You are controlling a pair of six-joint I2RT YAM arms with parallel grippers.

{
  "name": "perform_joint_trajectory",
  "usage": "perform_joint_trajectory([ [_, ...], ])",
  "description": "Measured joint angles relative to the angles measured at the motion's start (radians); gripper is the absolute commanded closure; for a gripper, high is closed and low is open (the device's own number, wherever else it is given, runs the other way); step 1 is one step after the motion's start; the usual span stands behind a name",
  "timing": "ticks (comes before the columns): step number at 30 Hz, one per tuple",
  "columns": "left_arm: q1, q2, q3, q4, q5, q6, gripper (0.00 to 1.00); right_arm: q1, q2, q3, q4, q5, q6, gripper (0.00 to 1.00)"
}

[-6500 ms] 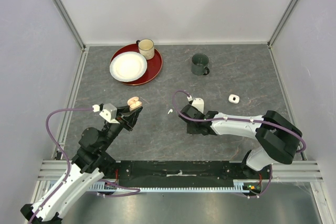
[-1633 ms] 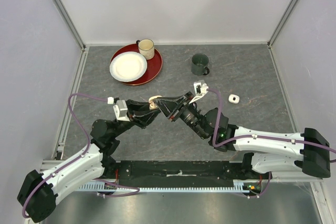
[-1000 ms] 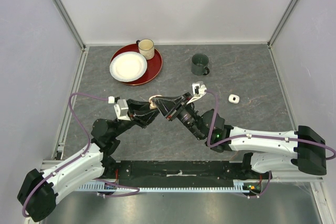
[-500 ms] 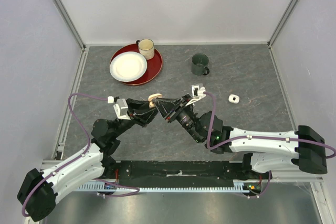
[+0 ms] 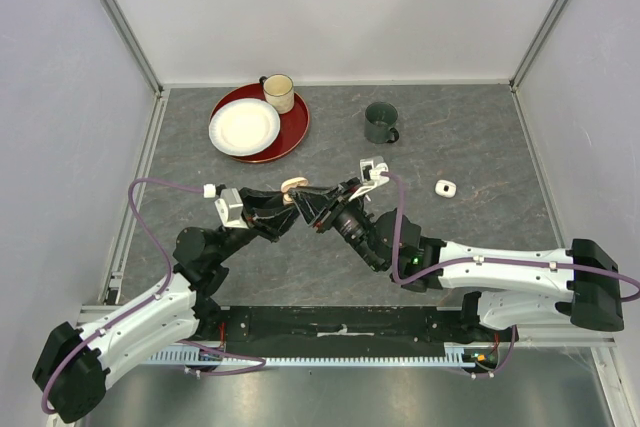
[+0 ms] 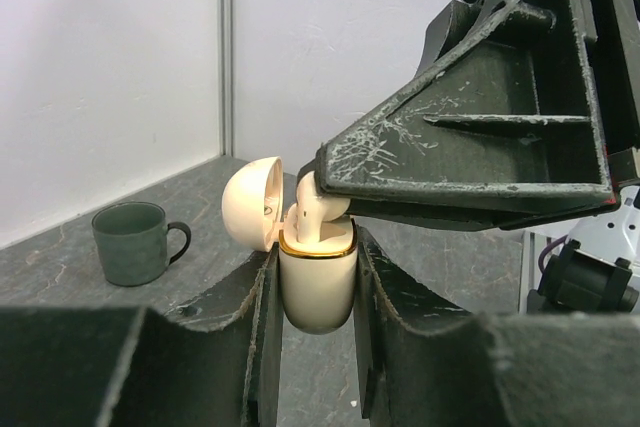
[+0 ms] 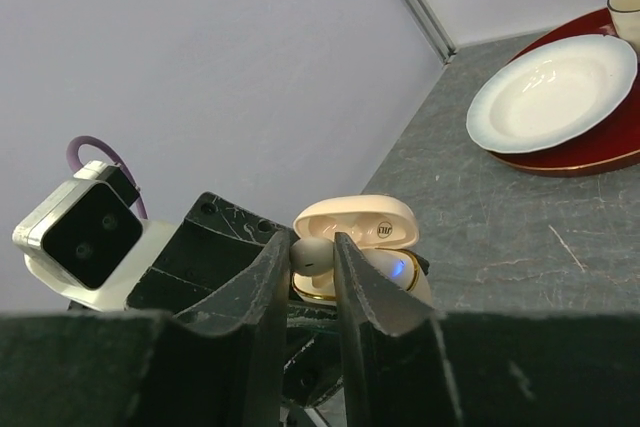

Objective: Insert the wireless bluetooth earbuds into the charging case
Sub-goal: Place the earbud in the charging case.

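Note:
My left gripper (image 5: 283, 203) is shut on the body of a pale peach charging case (image 6: 316, 287), holding it upright above the table with its lid (image 6: 252, 203) hinged open. My right gripper (image 7: 312, 252) is shut on a pale peach earbud (image 7: 314, 256). It holds the earbud (image 6: 318, 209) at the case's gold-rimmed mouth, stem pointing down into it. In the top view the two grippers meet at the case (image 5: 293, 186). A blue light glows on the case body (image 7: 385, 272). Another earbud sits in the open case.
A red tray (image 5: 296, 133) at the back left carries a white plate (image 5: 244, 127) and a cream mug (image 5: 278, 93). A dark green mug (image 5: 381, 122) stands at the back centre. A small white case (image 5: 445, 187) lies on the table to the right.
Over the last seconds my right gripper has moved left and up with the earbud onto the open case. My left gripper has held nearly still. Earlier the arms were apart.

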Motion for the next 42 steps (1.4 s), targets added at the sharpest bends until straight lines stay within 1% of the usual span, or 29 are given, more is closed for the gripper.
perform_joint_trajectory([
  [2,0.0,-0.002,0.0,0.0,-0.004,0.001,0.98,0.0,-0.004,0.004,-0.011,0.0,-0.003,0.59],
  [3,0.0,-0.002,0.0,0.0,-0.01,0.001,0.98,0.0,-0.008,0.005,-0.016,-0.002,-0.005,0.54],
  [6,0.0,-0.003,0.0,-0.002,-0.014,0.001,0.98,0.006,-0.017,0.01,-0.029,-0.007,-0.01,0.49],
  [16,0.0,-0.005,0.0,0.0,-0.018,0.002,0.98,0.008,-0.036,0.024,-0.04,-0.035,-0.076,0.41],
  [17,0.0,-0.01,0.0,0.0,-0.018,0.002,0.98,0.008,-0.044,0.024,-0.039,-0.037,-0.088,0.38],
  [19,0.0,-0.023,0.0,0.0,-0.018,0.003,0.98,0.008,-0.064,0.024,-0.032,-0.039,-0.11,0.29],
  [20,0.0,-0.03,0.0,0.0,-0.018,0.004,0.98,0.008,-0.076,0.024,-0.032,-0.038,-0.117,0.22],
  [22,0.0,-0.043,0.0,-0.003,-0.018,0.007,0.98,0.008,-0.102,0.027,-0.044,-0.025,-0.121,0.18],
  [23,0.0,-0.049,0.0,-0.008,-0.018,0.008,0.98,0.008,-0.115,0.035,-0.07,-0.005,-0.116,0.15],
  [26,0.0,-0.066,0.0,-0.026,-0.017,0.013,0.98,0.006,-0.139,0.078,-0.153,0.048,-0.109,0.11],
  [31,0.0,-0.087,0.002,-0.065,-0.009,0.019,0.98,-0.005,-0.166,0.139,-0.301,0.108,-0.113,0.07],
  [33,0.0,-0.091,0.008,-0.084,0.003,0.019,0.98,-0.023,-0.161,0.178,-0.382,0.106,-0.108,0.06],
  [36,0.0,-0.095,0.024,-0.117,0.034,0.019,0.98,-0.077,-0.129,0.254,-0.511,0.072,-0.093,0.04],
  [38,0.0,-0.099,0.037,-0.145,0.06,0.019,0.98,-0.132,-0.105,0.299,-0.591,0.011,-0.073,0.02],
  [42,0.0,-0.103,0.056,-0.184,0.098,0.019,0.98,-0.29,-0.085,0.318,-0.69,-0.233,-0.017,0.02],
])
